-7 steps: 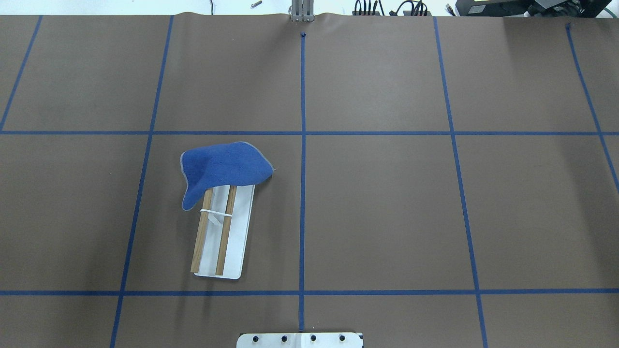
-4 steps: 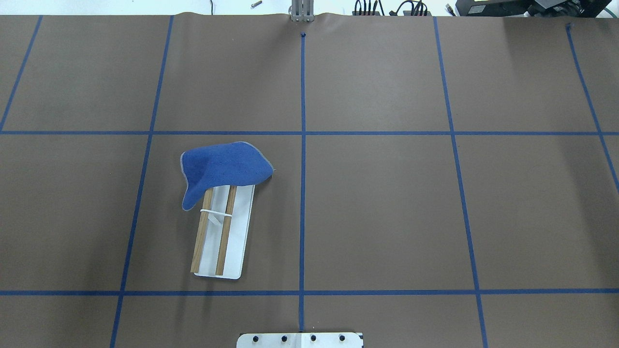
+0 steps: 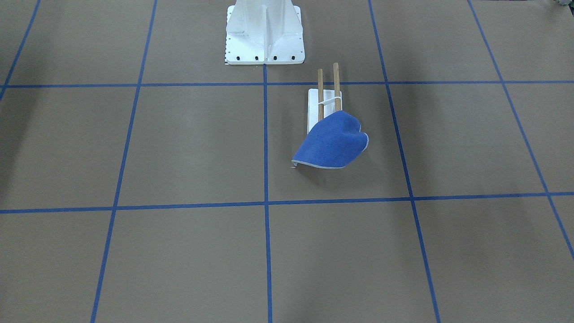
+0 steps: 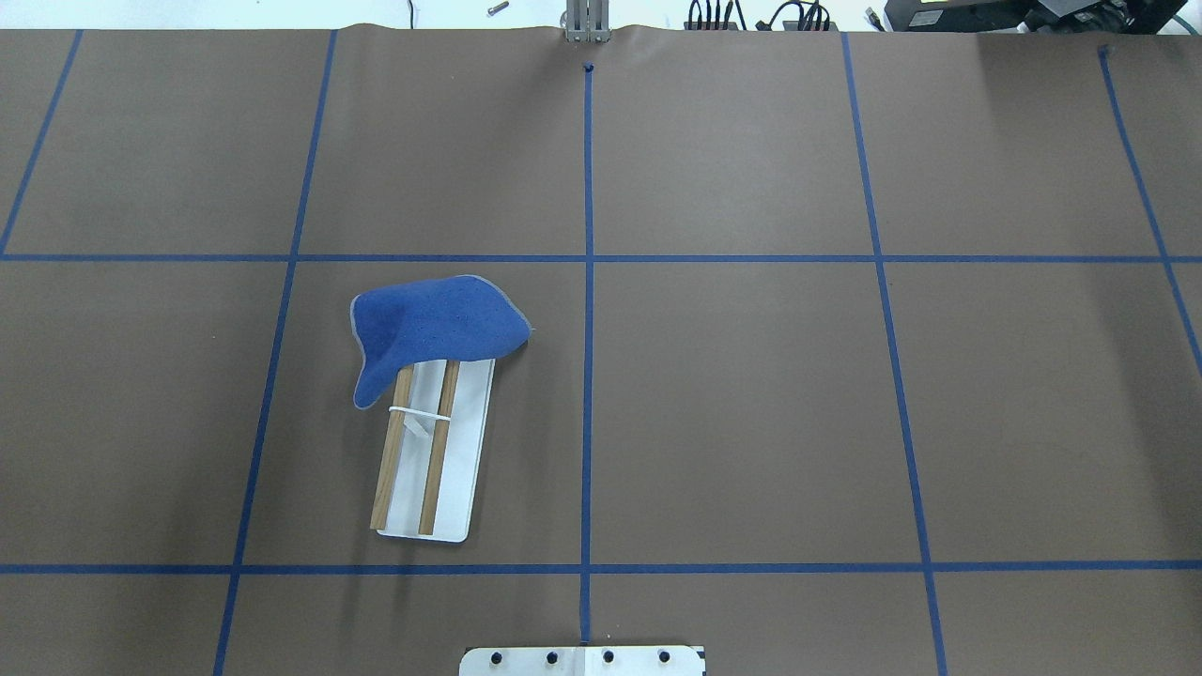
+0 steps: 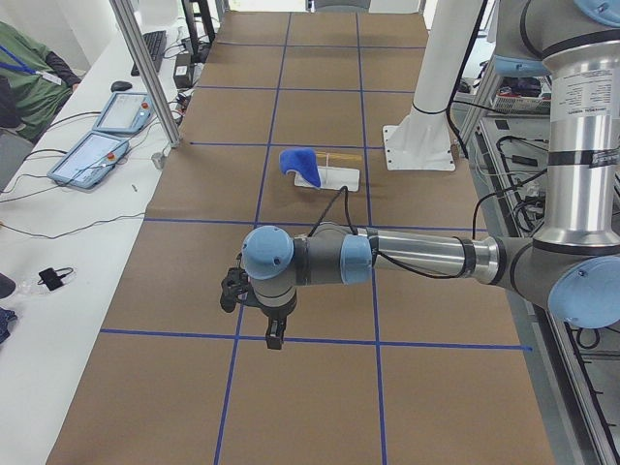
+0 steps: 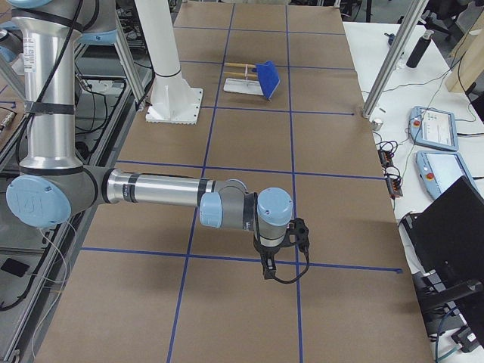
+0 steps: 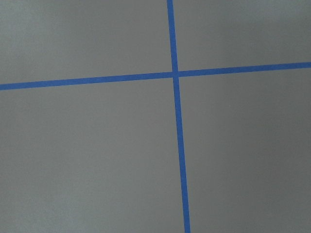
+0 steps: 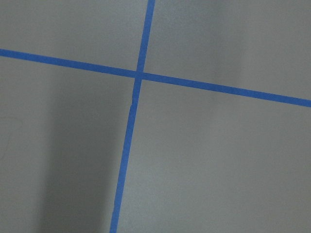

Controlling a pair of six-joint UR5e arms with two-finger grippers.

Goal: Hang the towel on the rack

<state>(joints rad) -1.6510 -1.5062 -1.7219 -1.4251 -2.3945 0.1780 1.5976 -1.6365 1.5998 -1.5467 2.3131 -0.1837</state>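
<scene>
The royal-blue towel with its pale grey edge lies draped over the far end of the rack. The rack is a white base plate with two wooden bars bound by a white band. Both also show in the front view, the towel and the rack. My left gripper hangs over the table's left end, far from the towel. My right gripper hangs over the right end, far from the towel. I cannot tell whether either is open or shut. Both wrist views show only brown table and blue tape.
The robot's white pedestal stands on the near side of the rack, to its right. Blue tape lines grid the brown table. Teach pendants and a seated person are at the operators' side, with aluminium posts at the table edge.
</scene>
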